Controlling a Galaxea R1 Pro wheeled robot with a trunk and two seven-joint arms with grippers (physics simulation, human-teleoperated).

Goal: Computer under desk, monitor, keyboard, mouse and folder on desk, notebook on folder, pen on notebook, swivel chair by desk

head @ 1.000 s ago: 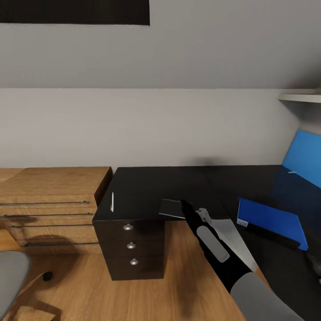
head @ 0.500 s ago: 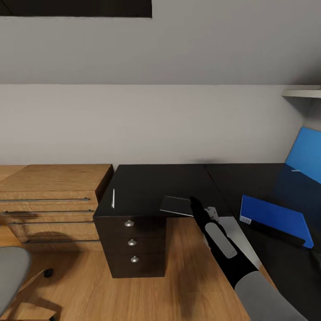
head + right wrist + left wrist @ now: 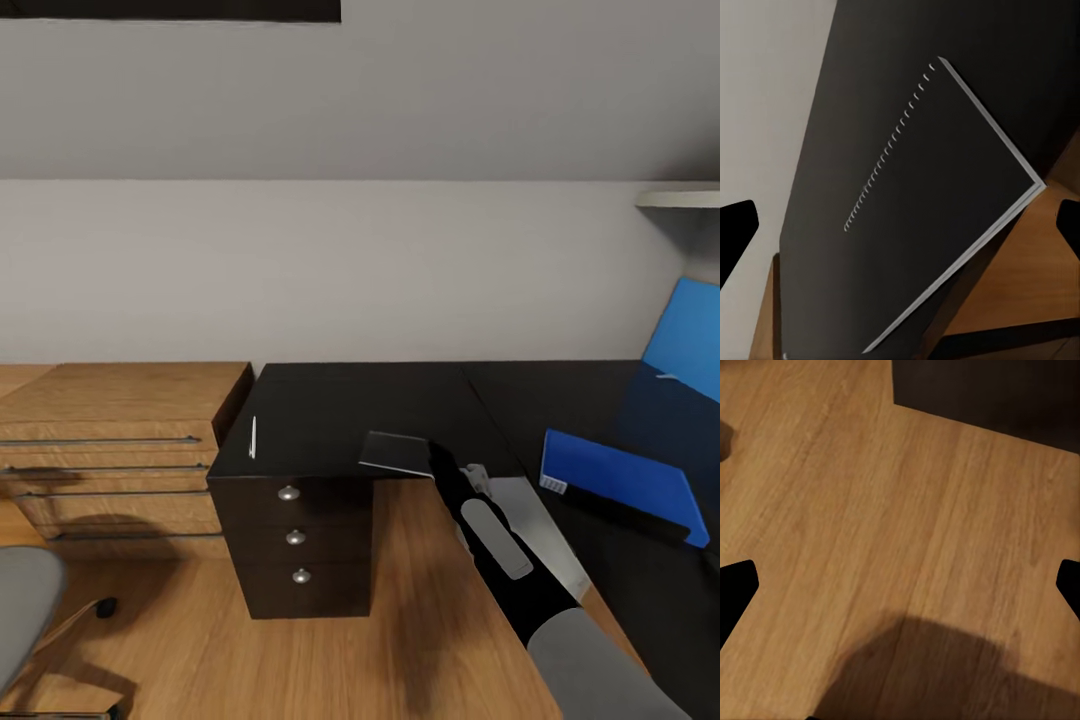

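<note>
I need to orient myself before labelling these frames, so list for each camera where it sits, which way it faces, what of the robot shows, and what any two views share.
Head view: on the head, facing forward and down at the black desk, blue folder and pen; the right arm shows.
Left wrist view: near the left gripper, facing the wooden floor; dark fingers at the edges.
Right wrist view: near the right gripper, facing the notebook; fingers apart.
Shared: head and right wrist views both show the notebook overhanging the desk edge.

The desk [image 3: 400,405] was glossy black, the notebook [image 3: 396,453] dark grey with white edges. At three o'clock lay a bright blue folder [image 3: 620,482]; the floor [image 3: 400,620] was honey-brown woodgrain.
</note>
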